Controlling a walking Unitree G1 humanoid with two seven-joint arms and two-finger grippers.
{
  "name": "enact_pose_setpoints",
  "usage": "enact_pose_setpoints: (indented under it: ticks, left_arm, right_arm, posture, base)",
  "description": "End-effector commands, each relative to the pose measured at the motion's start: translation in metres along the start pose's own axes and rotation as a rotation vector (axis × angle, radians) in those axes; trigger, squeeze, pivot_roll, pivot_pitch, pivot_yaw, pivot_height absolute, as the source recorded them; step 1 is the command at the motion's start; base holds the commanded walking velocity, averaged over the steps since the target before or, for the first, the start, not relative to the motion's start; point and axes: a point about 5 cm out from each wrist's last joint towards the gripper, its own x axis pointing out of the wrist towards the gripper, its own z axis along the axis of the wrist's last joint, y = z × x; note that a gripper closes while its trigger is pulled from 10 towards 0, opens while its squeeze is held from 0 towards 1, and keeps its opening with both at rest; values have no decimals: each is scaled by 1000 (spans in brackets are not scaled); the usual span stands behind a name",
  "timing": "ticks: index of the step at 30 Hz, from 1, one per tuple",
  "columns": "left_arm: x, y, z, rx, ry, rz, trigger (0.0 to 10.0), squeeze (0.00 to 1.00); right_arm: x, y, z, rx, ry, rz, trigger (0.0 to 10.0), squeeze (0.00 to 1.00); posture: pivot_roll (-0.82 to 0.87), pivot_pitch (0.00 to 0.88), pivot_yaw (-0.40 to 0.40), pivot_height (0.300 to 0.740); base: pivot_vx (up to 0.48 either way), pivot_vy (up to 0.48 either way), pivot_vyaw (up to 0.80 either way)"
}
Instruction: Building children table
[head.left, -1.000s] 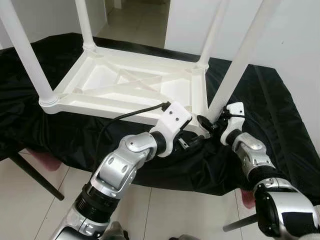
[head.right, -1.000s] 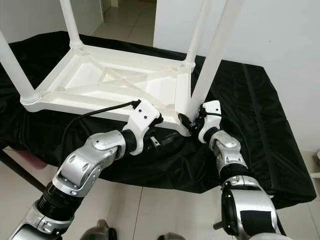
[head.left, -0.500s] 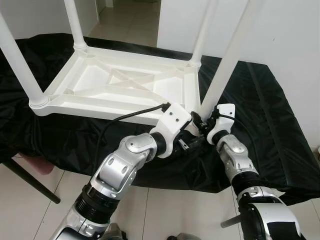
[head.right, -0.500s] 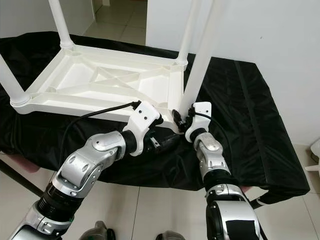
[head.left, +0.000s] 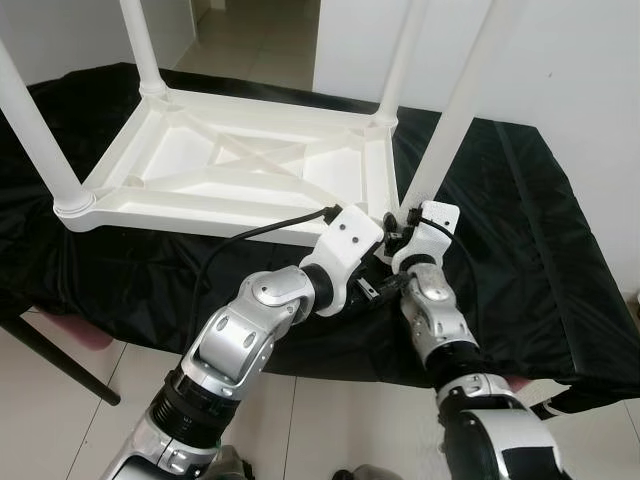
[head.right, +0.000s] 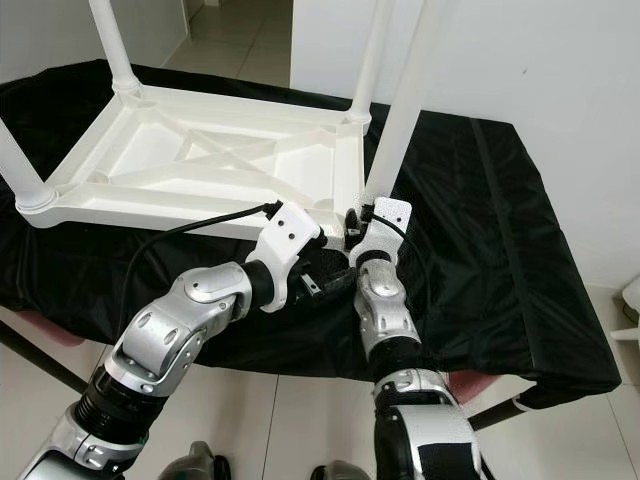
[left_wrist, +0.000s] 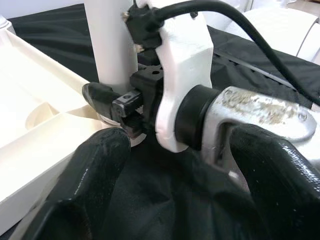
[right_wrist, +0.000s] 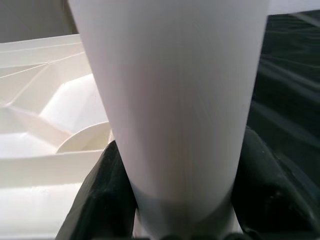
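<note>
Lying upside down on a black cloth (head.left: 540, 230), the white children table (head.left: 250, 170) points its legs up.
At its 5 o'clock corner, right pincer (right_wrist: 170, 210) pinches the near leg (head.left: 455, 110); left pincer (left_wrist: 165, 200) spread just beside.

Upturned children's table (head.left: 250, 165): white plastic, smooth, faint sheen; table leg (right_wrist: 170, 100) satin. Black cloth (head.left: 520, 230): thin, creased, slightly shiny. Robot arms (head.left: 245, 335): brushed silver metal. Gripper fingers (left_wrist: 95, 195): glossy black plastic. Floor tiles (head.left: 60, 410): pale, smooth.
</note>
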Motion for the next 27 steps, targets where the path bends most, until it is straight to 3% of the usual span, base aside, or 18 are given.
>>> enact_pose_setpoints:
  ticks: [1,10,11,12,18,24,25,27]
  left_arm:
    - [1,-3,-1,-4,8,-15,10000,0]
    - [1,-3,-1,-9,7,-10,10000,0]
    - [1,-3,-1,-10,7,-10,10000,0]
    - [2,-3,-1,-11,6,-10,10000,0]
    - [2,-3,-1,-11,5,-11,10000,0]
    - [2,-3,-1,-12,5,-11,10000,0]
    - [2,-3,-1,-13,5,-11,10000,0]
    - [3,-3,-1,-13,4,-11,10000,0]
  right_arm:
    - [0,4,0,25,14,-42,10000,0]
    - [-4,8,2,28,-1,-18,10000,0]
    - [-3,6,3,20,-9,-13,10000,957]
    - [-3,5,4,23,-18,-2,10000,1000]
    - [-2,3,8,28,-37,28,10000,1000]
    - [-4,-1,16,70,-83,137,10000,1000]
    - [-5,-3,18,79,-91,194,10000,0]
    - [-6,-10,20,49,-90,351,10000,0]
  posture:
    - [67,18,-56,740]
    - [67,21,-63,740]
    - [66,21,-63,740]
    - [65,21,-63,740]
    - [63,20,-64,740]
    - [62,20,-66,740]
    - [61,20,-67,740]
    - [60,18,-70,740]
  base:
    - [0,0,0]
    - [0,0,0]
    - [0,0,0]
    - [0,0,0]
    - [0,0,0]
    - [0,0,0]
    - [0,0,0]
    - [0,0,0]
